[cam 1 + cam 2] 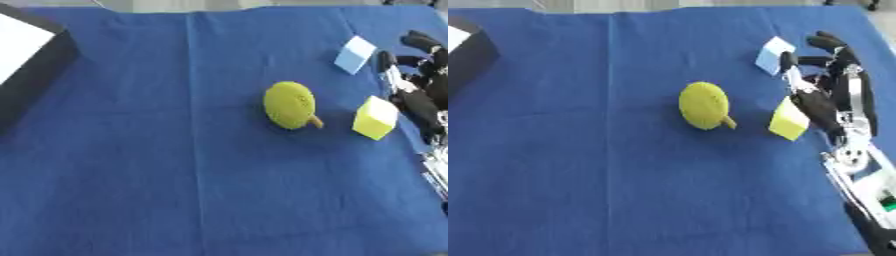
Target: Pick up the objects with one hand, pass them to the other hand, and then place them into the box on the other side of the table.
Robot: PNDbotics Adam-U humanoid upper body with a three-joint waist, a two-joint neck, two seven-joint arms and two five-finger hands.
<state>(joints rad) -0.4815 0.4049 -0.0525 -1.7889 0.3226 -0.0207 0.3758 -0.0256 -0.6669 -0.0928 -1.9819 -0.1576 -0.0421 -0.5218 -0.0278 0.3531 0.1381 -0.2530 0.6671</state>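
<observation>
So the right hand comes in along the table's 3 o'clock edge, forearm running up from the lower right corner toward 12, silver and white wrist parts showing behind it. The fingers are stretched out and spread a bit, relaxed, pointing up and slightly left toward 11 o'clock, and they're holding nothing. The thumb side faces the objects. Below the hand and to its left sits a yellow block, flat on the table; the hand is well above it, not touching. Up at about 1 o'clock from the table's middle there's a pale blue block, well below the fingertips and not gripped. Near the middle of the blue cloth, a little toward 3 o'clock, lies a round yellow-green fruit with a little brownish stem pointing toward the yellow block, clear of the hand. The box, black with a white inside, is way over at 10 o'clock in the far left corner, well apart from everything else. Left hand doesn't show in either view.
</observation>
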